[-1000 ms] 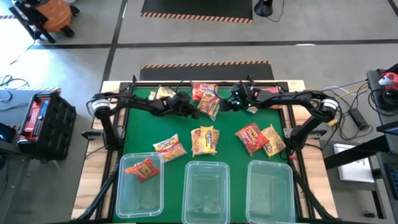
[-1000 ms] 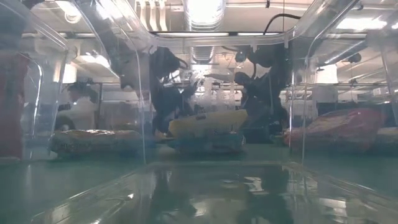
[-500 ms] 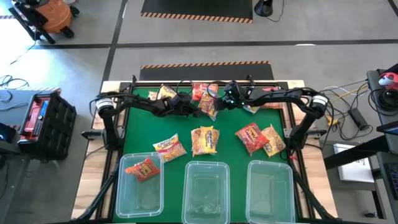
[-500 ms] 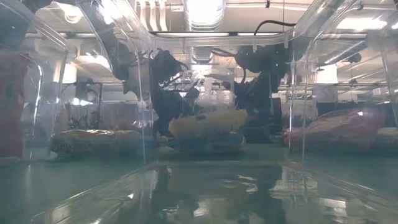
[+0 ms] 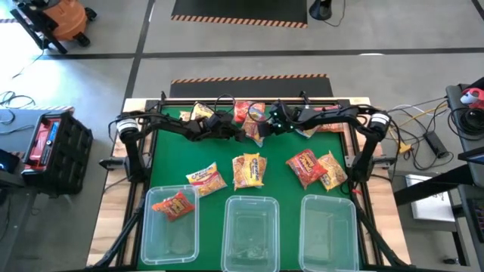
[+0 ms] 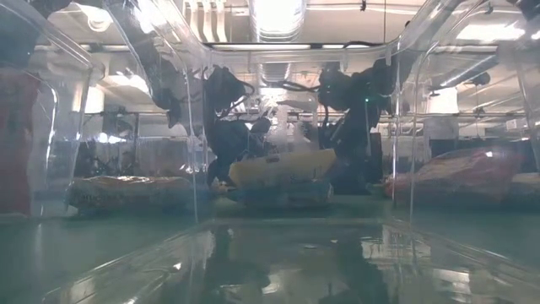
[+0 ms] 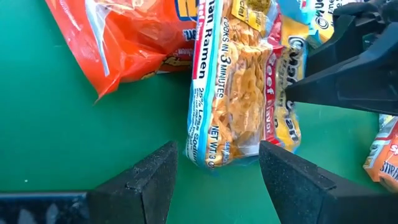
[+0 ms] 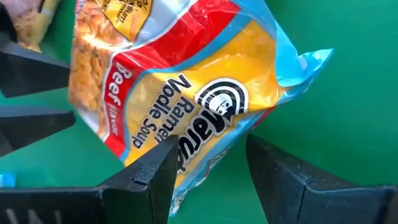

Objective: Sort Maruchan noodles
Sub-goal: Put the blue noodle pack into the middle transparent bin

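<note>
A yellow, red and blue beef Maruchan packet lies flat on the green mat near the table's far edge, between both grippers. My left gripper is open on its left; the packet's end lies just ahead of the gap between the fingers. My right gripper is open on its right, and its fingers stand on either side of the packet's other end. A red-orange packet lies just beyond it. Further packets lie mid-table. My right gripper has its open fingers on either side of the beef packet's blue-edged end, coming steeply down from the table's right. Whether a finger touches the wrapper, I cannot tell. The packet lies flat on the mat.
Three clear tubs stand along the near edge; the left one holds an orange packet. Packets lie mid-table at left and right. More packets sit at the far edge. Bare mat lies between the rows.
My right gripper has moved toward the table's left, closing in on the beef packet until its fingers straddle the packet's end. My left gripper has stayed beside the packet's other end.
</note>
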Controlling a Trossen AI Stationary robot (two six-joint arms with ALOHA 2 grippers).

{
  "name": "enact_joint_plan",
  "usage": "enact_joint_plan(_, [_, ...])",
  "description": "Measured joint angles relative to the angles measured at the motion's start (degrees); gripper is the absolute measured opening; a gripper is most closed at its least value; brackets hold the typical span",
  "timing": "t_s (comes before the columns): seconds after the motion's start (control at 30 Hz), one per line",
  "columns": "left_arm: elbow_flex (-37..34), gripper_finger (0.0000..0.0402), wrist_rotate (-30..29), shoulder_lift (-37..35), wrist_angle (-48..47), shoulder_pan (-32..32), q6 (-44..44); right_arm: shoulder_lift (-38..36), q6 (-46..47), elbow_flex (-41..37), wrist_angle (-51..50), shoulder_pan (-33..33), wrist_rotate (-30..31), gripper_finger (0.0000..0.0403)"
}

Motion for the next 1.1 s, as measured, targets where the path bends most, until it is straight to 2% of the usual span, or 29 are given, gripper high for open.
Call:
enact_joint_plan(0.7, [0.0, 0.0207, 1.2, 1.0, -0.1, 0.3, -0.5, 0.2, -0.8, 0.0, 4.5, 0.3, -0.6, 0.0178])
enact_joint_plan(0.9, [0.2, 0.0207, 4.0, 3.8, 0.9, 0.3, -2.9, 0.2, -0.8, 0.0, 4.5, 1.9, -3.2, 0.0178])
enact_joint_plan(1.1, [0.2, 0.0207, 7.9, 3.2, 0.0, -0.3, -4.0, 0.2, 0.4, -0.2, 3.8, 4.3, -5.4, 0.0178])
